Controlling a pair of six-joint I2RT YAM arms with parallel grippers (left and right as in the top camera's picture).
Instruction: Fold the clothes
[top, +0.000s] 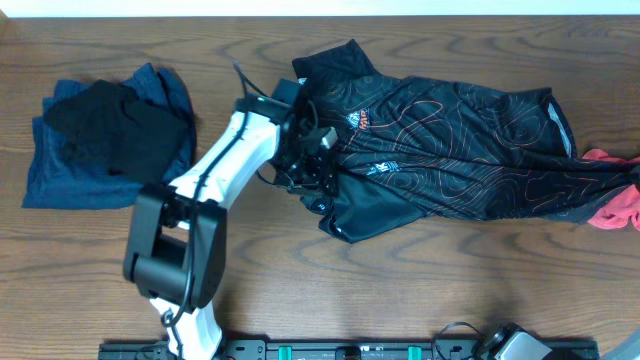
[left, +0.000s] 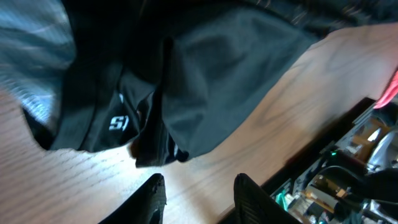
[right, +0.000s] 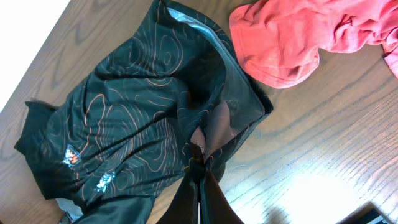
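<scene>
Overhead: the black shirt (top: 450, 140) is spread out, the left gripper (top: 318, 170) at its sleeve. Left wrist: fingers (left: 152, 199) are parted, empty, beside the shirt; fabric could be snagged on withdrawal. Right wrist: the right gripper (right: 199, 180) is closed, holding the black shirt.

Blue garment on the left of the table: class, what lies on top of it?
A black garment lies on the blue garment, covering its middle; that covered part cannot be seen.
</scene>
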